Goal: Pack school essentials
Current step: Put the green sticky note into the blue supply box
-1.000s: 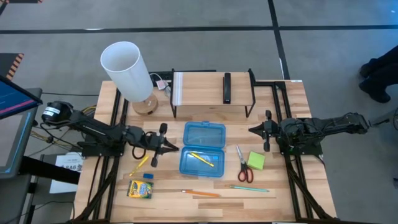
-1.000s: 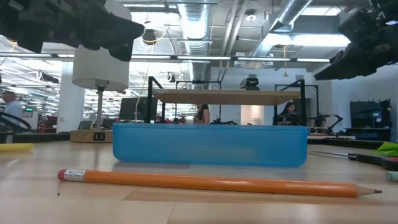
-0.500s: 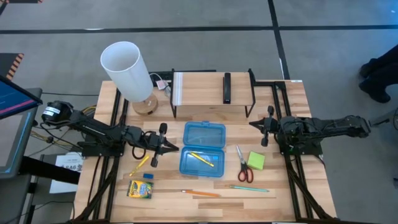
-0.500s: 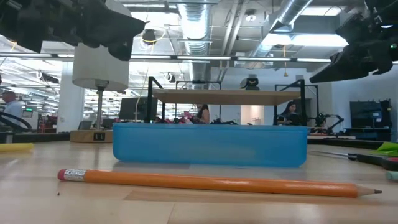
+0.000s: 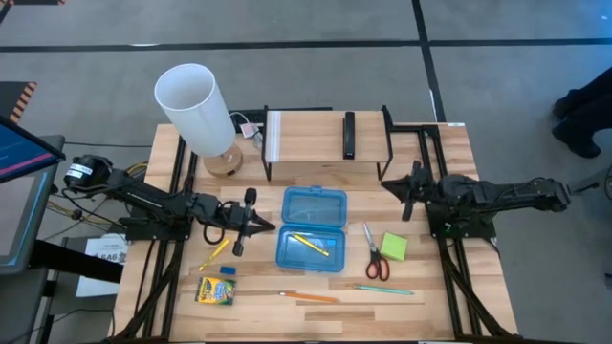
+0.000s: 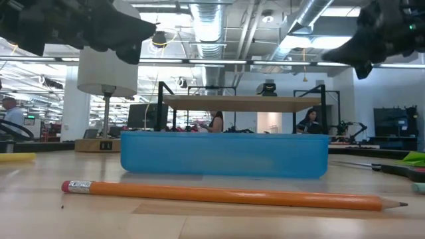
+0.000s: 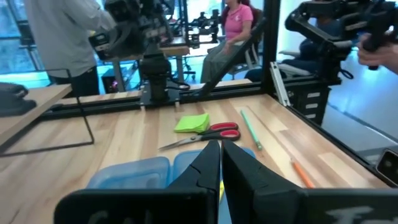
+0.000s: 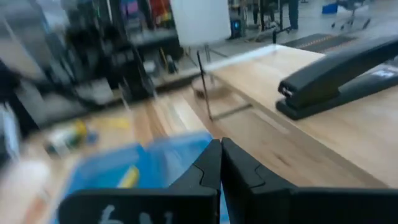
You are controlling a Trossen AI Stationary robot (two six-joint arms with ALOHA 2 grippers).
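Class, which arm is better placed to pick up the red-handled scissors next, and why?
Probably the right. The red-handled scissors lie on the right of the blue case, just in front of the right pincer, which is shut. The left pincer, also shut, sits beyond the case's left side.

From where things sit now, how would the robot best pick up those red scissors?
Probably from straight above, pinching the closed blades near the pivot. The scissors lie flat, and that narrow part suits two fingers better than the wide handle loops. The right gripper is nearest.
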